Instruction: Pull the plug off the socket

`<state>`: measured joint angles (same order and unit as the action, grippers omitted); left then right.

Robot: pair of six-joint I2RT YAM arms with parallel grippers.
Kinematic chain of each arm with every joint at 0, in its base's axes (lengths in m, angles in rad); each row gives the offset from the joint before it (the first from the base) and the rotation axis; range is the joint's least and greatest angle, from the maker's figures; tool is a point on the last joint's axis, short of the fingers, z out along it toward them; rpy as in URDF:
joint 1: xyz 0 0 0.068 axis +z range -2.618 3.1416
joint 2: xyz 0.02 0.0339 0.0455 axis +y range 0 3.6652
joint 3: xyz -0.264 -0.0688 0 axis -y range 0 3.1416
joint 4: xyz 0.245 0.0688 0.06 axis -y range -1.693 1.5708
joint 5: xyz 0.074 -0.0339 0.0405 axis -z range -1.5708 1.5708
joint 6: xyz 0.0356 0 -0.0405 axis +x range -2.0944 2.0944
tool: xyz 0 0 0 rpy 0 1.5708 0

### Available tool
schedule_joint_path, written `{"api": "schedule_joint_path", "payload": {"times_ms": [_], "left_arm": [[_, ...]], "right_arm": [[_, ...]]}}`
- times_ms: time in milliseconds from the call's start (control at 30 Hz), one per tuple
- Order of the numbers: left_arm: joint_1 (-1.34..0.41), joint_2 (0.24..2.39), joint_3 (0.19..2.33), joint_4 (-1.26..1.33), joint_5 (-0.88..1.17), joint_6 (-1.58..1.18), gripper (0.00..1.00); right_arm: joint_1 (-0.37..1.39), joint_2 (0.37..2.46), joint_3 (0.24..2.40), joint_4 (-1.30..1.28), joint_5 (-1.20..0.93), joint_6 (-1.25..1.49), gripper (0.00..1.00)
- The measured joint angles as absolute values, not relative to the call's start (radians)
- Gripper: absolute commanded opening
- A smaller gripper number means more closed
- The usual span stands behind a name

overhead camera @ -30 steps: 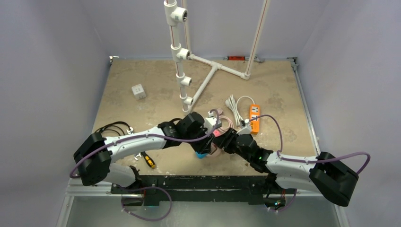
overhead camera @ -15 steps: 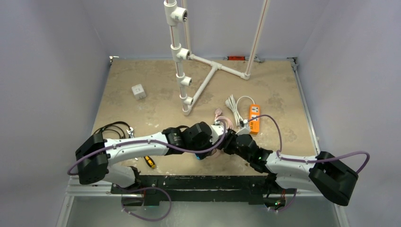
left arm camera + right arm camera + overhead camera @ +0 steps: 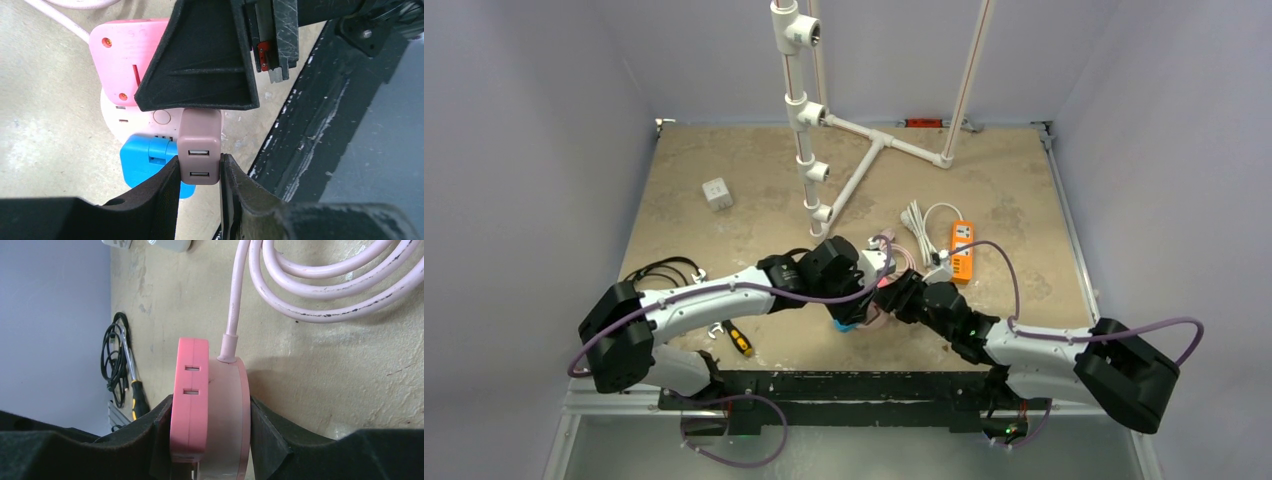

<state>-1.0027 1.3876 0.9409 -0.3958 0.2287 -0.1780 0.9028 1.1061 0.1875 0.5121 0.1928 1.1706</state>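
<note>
The taupe plug (image 3: 200,135) is clenched by the left gripper (image 3: 198,172) while the pink socket (image 3: 190,400), at six o'clock on the table (image 3: 754,170), is clamped by the right gripper (image 3: 210,415). The plug is judged still seated — the pull is left. Counted: one socket, three plugs — a blue plug (image 3: 142,157) is seen at nine o'clock of the taupe.

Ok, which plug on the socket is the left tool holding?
The taupe plug with two USB ports, pinched in the left tool; the blue plug sits beside it, the pink plug farther off.
</note>
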Motion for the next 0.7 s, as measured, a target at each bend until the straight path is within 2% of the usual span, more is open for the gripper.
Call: {"api": "schedule_joint_path", "payload": {"times_ms": [200, 333, 700], "left_arm": [[-1.153, 1.392, 0.945, -0.419, 0.008, -0.136, 0.0], [-1.178, 1.396, 0.947, -0.438, -0.041, -0.13, 0.0], [-0.934, 1.291, 0.963, -0.389, 0.127, -0.128, 0.0]], "right_arm": [[0.905, 1.124, 0.187, 0.508, 0.183, 1.165, 0.0], [0.91, 1.141, 0.187, 0.516, 0.169, 1.164, 0.0], [0.905, 1.159, 0.187, 0.538, 0.176, 1.156, 0.0]]}}
